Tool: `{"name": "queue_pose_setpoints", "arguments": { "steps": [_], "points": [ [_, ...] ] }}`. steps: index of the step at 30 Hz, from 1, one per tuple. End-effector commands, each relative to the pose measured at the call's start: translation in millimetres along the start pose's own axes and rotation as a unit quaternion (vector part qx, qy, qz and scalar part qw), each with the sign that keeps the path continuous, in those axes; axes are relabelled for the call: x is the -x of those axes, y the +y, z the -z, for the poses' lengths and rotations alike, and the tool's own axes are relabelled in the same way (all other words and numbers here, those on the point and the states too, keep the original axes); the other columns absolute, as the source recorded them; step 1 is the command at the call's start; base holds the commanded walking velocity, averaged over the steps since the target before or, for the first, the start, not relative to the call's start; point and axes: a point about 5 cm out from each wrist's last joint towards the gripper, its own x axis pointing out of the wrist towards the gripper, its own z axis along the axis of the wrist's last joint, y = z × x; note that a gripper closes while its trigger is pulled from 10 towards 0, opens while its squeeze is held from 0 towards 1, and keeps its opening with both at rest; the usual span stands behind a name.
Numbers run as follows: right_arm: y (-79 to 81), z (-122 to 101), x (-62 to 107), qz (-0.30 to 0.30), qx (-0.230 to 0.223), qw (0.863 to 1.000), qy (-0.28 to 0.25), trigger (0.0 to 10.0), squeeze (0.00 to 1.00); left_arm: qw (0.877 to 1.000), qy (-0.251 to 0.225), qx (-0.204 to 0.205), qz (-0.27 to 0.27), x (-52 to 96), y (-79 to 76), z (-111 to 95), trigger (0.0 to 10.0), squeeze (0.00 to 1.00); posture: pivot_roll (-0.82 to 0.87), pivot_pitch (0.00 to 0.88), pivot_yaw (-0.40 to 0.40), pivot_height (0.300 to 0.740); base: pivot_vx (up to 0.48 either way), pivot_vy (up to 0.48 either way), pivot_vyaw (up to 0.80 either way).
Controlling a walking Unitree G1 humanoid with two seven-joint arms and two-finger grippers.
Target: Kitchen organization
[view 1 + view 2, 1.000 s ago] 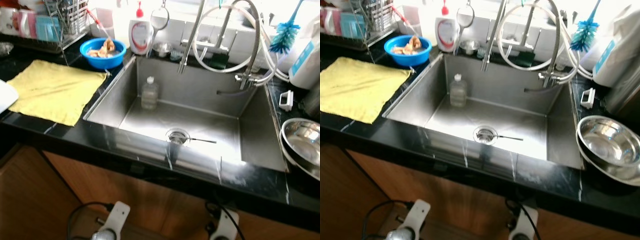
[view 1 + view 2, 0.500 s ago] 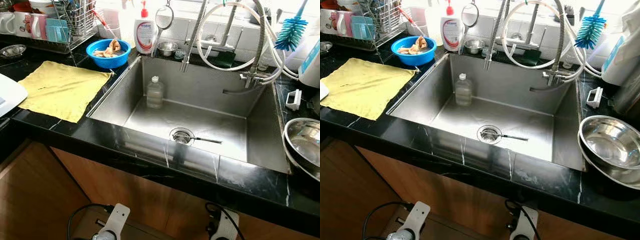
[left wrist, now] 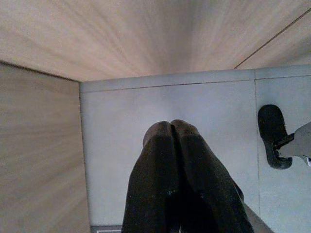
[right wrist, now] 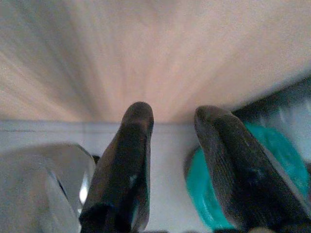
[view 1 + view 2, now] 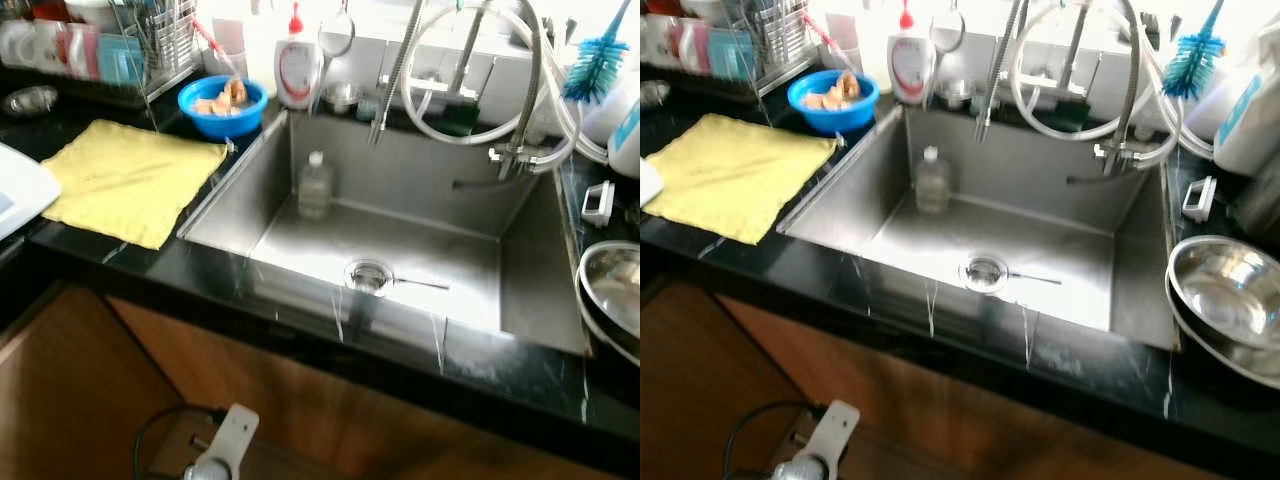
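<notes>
A steel sink point(image 5: 232, 196) is set into a black marble counter point(image 5: 140, 268). Inside it a clear plastic bottle point(image 5: 314, 185) stands upright by the far left wall, and a spoon point(image 5: 420, 284) lies beside the drain point(image 5: 369, 275). A yellow cloth point(image 5: 125, 178) lies flat on the counter to the left. Behind it sits a blue bowl point(image 5: 222, 103) holding food scraps. My left gripper point(image 3: 171, 127) hangs shut and empty over the grey floor by the wooden cabinet. My right gripper point(image 4: 172, 116) hangs open with nothing between its fingers.
A dish rack point(image 5: 115, 48) with cups stands at the back left, a soap bottle point(image 5: 297, 68) behind the sink. Faucet hoses point(image 5: 470, 75) loop over the basin. A steel bowl point(image 5: 1230, 300) sits on the right counter, a blue brush point(image 5: 597, 58) behind it. Wooden cabinet fronts point(image 5: 110, 380) lie below.
The whole picture has shifted a little and blurred as the camera moved. The things on the counter and in the sink have kept their places.
</notes>
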Motion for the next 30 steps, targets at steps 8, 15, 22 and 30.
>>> {"name": "queue_pose_setpoints", "arguments": {
  "steps": [8,15,22,30],
  "points": [
    [18.1,-16.8,33.3,-0.029,-0.033,0.997,-0.066,10.0,0.00,1.000,0.007,0.024,-0.015,1.1,-2.6,5.5,10.0,0.00,-0.07,0.055,-0.029,0.740,0.000,0.000,0.00],
    [14.0,-27.6,48.6,-0.004,-0.052,0.995,-0.087,10.0,0.00,0.999,0.008,0.034,-0.025,1.3,-2.1,6.2,10.0,0.00,-0.07,0.055,-0.029,0.740,0.000,0.000,0.00],
    [11.2,-45.7,60.4,0.007,-0.053,0.991,-0.121,10.0,0.00,0.994,-0.029,0.072,-0.072,4.8,48.9,1.1,10.0,0.00,-0.06,0.059,-0.012,0.740,0.000,0.000,0.00],
    [15.8,-86.8,78.6,0.014,-0.050,0.981,-0.188,10.0,0.00,0.977,-0.175,0.043,-0.110,41.9,136.2,-9.0,10.0,0.00,-0.05,0.062,0.014,0.740,0.000,0.000,0.00]
  ]
}}
